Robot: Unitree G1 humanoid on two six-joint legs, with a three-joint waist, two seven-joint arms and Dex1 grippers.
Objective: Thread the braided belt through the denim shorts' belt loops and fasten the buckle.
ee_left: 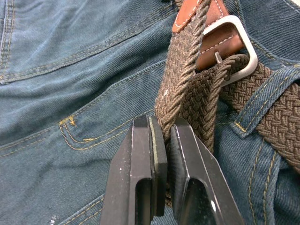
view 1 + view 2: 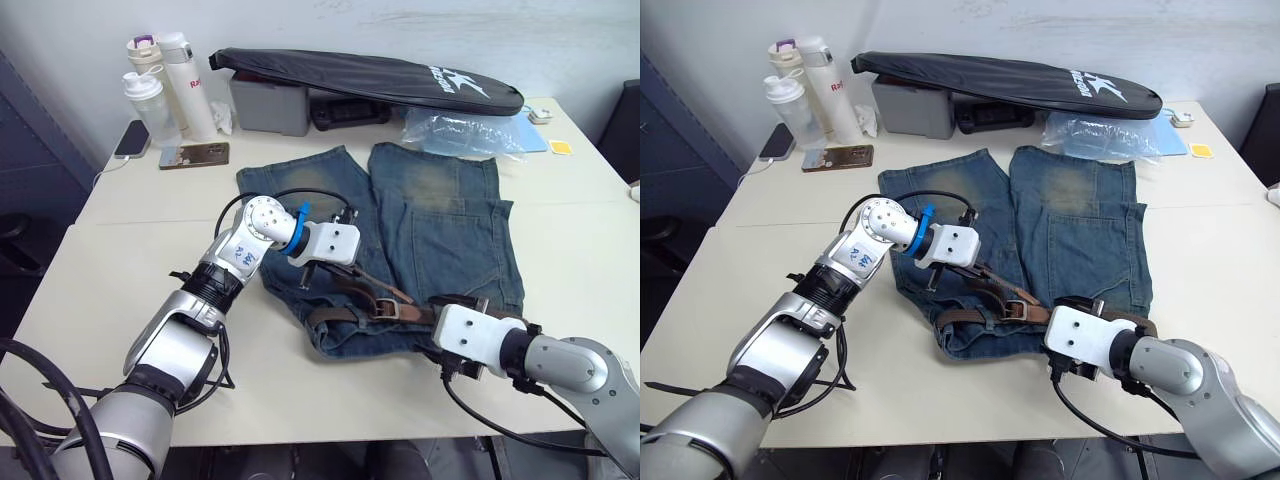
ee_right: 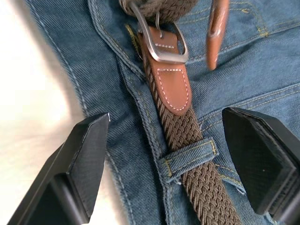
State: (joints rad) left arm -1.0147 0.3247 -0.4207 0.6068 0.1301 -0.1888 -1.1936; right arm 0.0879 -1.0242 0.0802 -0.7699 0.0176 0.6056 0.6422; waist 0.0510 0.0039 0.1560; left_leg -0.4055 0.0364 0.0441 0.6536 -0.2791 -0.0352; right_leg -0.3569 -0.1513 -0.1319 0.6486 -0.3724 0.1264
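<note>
Pinching the braided belt (image 1: 185, 89) with my left gripper (image 1: 161, 140), frame centre.
Right gripper (image 3: 164, 154) spread wide over one buckle (image 3: 161, 44), one belt loop (image 3: 187, 157).

Black two-fingered left claw (image 1: 161, 140) pinches a dark-brown braided belt (image 1: 185, 79) beside its silver rectangular buckle (image 1: 234, 44), over faded blue denim shorts (image 1: 70, 70).

You see a cream table (image 2: 120, 260) carrying faded blue denim shorts (image 2: 440, 230) mid-table, with a long black zipped bag (image 2: 370, 78) along its far edge.
</note>
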